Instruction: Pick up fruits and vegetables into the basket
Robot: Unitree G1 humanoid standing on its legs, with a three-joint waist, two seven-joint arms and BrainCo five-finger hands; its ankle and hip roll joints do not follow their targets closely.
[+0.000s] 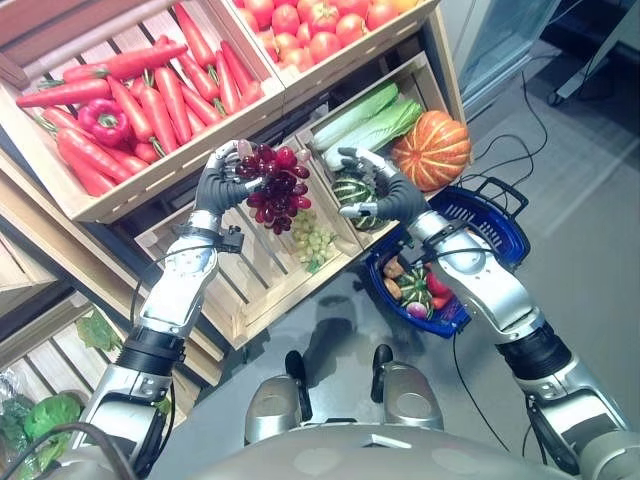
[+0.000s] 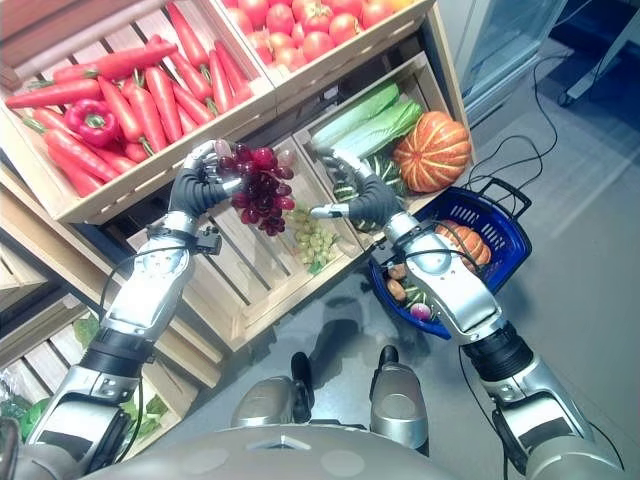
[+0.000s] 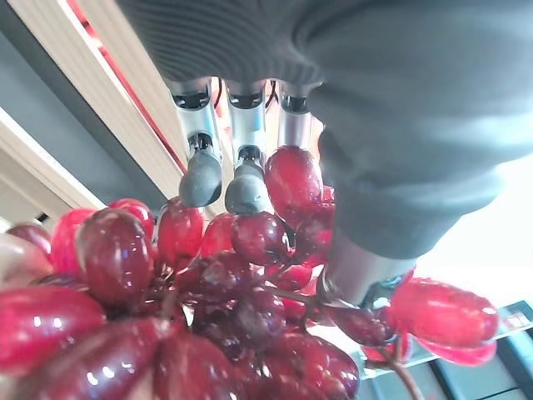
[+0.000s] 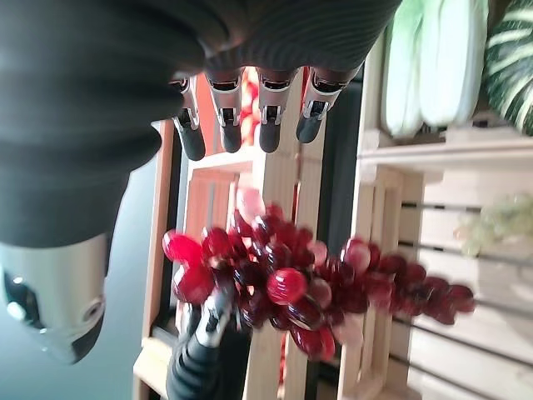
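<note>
Silver-grey arms — dark ribbed wrist covers; each hand (image 1: 222, 180) has silver, dark-tipped fingers.

One red grape bunch (image 1: 275, 187), one green bunch (image 1: 315, 238), two pumpkins (image 1: 432, 150), one blue basket (image 1: 492, 215)

— How are those red grapes (image 1: 277, 186) looking?
— They're gleaming, glossy and smooth like plastic. The crates (image 1: 262, 283) are showing pale, unfinished wood with a matt grain.
— And the basket (image 1: 495, 222)?
— It's looking like blue plastic mesh, and the fingers (image 3: 202, 167) are shining as silver metal with matt dark tips.
</note>
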